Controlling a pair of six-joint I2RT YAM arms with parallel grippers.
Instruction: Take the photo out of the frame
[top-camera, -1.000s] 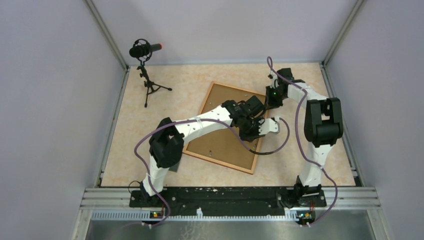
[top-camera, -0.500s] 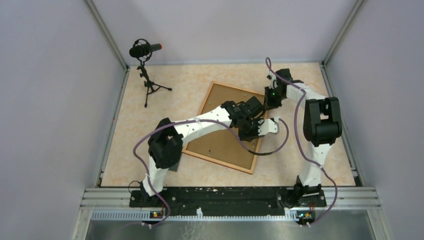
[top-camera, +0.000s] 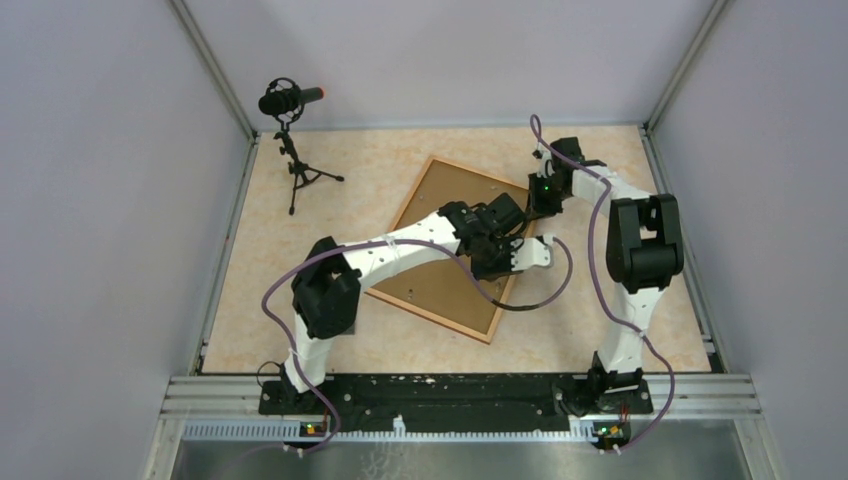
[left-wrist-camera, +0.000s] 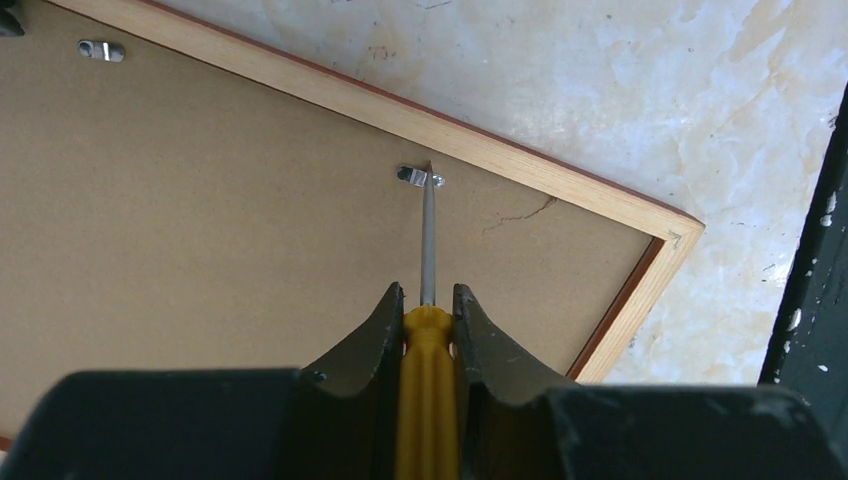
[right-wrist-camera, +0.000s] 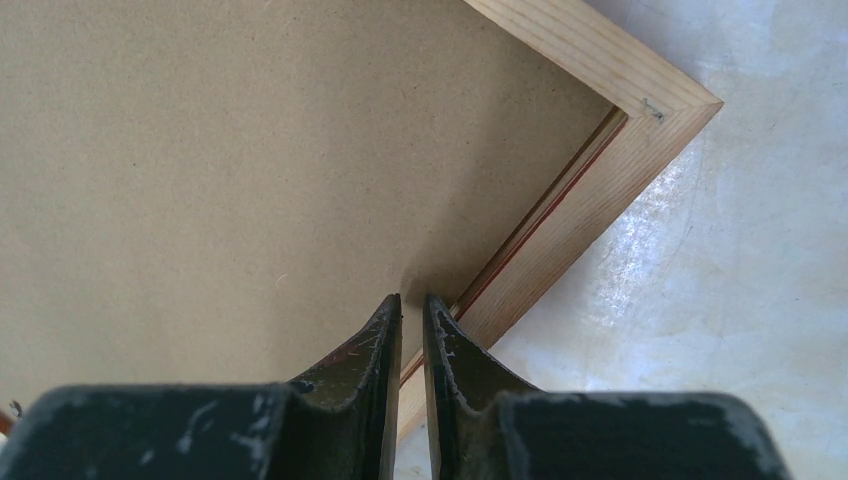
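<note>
The left gripper (left-wrist-camera: 428, 300) is clamping a screwdriver (left-wrist-camera: 428, 235), tip at a clip (left-wrist-camera: 413, 176) on the face-down frame (left-wrist-camera: 560, 186); the right gripper (right-wrist-camera: 412, 312), nearly closed, is holding nothing; the photo is lying hidden beneath; a slipping tip could gouge the backing (left-wrist-camera: 200, 220).

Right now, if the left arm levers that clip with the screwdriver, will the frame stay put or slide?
The frame lies flat on a glossy table, so it probably slides or pivots easily. The backing board shows a crack beside the clip, so it is likely thin and brittle; lever gently.
</note>
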